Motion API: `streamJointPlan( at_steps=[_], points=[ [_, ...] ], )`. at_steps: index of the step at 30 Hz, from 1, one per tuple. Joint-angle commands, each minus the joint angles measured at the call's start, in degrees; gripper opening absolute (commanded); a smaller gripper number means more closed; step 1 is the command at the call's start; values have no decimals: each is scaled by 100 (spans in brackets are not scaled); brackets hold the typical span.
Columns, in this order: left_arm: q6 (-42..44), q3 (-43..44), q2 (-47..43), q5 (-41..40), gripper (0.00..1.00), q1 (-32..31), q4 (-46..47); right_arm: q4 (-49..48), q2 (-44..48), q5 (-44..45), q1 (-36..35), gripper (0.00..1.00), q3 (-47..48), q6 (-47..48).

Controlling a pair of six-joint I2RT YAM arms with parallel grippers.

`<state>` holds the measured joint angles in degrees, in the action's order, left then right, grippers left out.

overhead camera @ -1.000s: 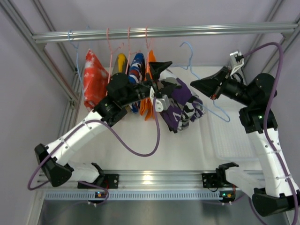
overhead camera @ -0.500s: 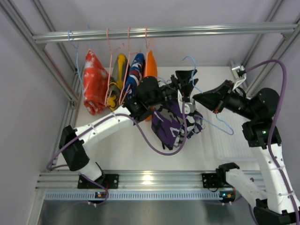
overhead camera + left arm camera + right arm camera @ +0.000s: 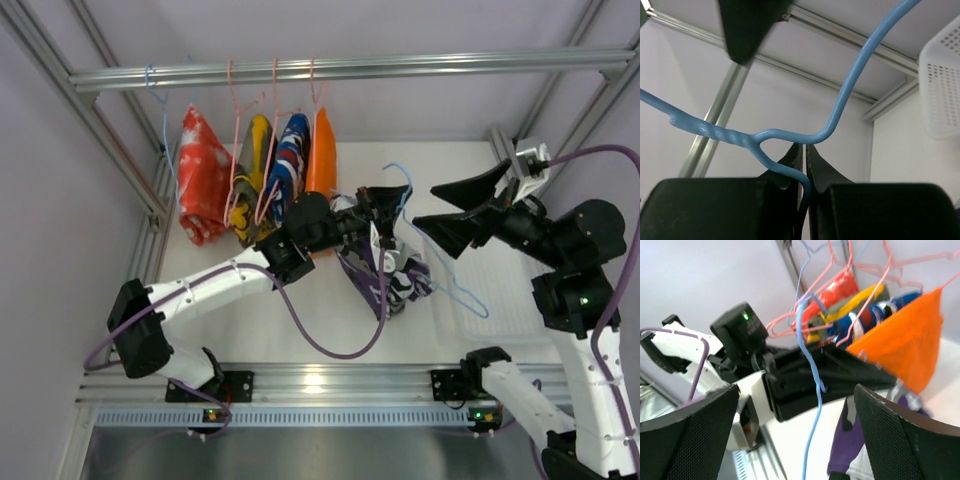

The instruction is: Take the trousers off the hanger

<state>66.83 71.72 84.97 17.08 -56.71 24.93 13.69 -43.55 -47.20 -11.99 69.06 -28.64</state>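
The purple camouflage trousers (image 3: 385, 275) hang folded over a blue wire hanger (image 3: 445, 270) above the table's middle. My left gripper (image 3: 392, 200) is shut on the hanger's neck; in the left wrist view the blue wire (image 3: 790, 134) runs down between the closed fingertips (image 3: 804, 150). My right gripper (image 3: 425, 207) stands open just right of the hanger, touching nothing. In the right wrist view the blue hanger (image 3: 812, 390) passes between its spread fingers (image 3: 685, 435), with the purple trousers (image 3: 855, 440) below. The orange trousers (image 3: 321, 150) hang from a pink hanger on the rail.
On the metal rail (image 3: 350, 70) also hang a red-and-white garment (image 3: 203, 170), a yellow one (image 3: 250, 170) and a blue patterned one (image 3: 290, 160). A white perforated basket (image 3: 500, 290) sits on the table at the right. Frame posts stand on both sides.
My left gripper reached right and shut on the hanger's neck. My right gripper let go of the hanger, opened and drew back right. The purple trousers now hang narrower and lower.
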Motion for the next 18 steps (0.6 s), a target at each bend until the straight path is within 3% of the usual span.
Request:
streamJointPlan(
  at_steps=[1,6,11,13,18],
  points=[
    [-4,-17,-815,225,0,-25,549,221,276,290,-58,99,573,570],
    [32,-202,-1087,287,0,-25,495,590,715,1227,-58,99,881,710],
    [-29,-10,-1263,383,0,-25,443,1185,1287,2399,-75,94,645,1571],
    [-99,323,-1307,436,0,-25,311,1704,1305,2111,-76,88,364,1957],
    [58,579,-1299,401,0,-25,328,1944,1498,662,-76,84,-829,2249]
  ],
)
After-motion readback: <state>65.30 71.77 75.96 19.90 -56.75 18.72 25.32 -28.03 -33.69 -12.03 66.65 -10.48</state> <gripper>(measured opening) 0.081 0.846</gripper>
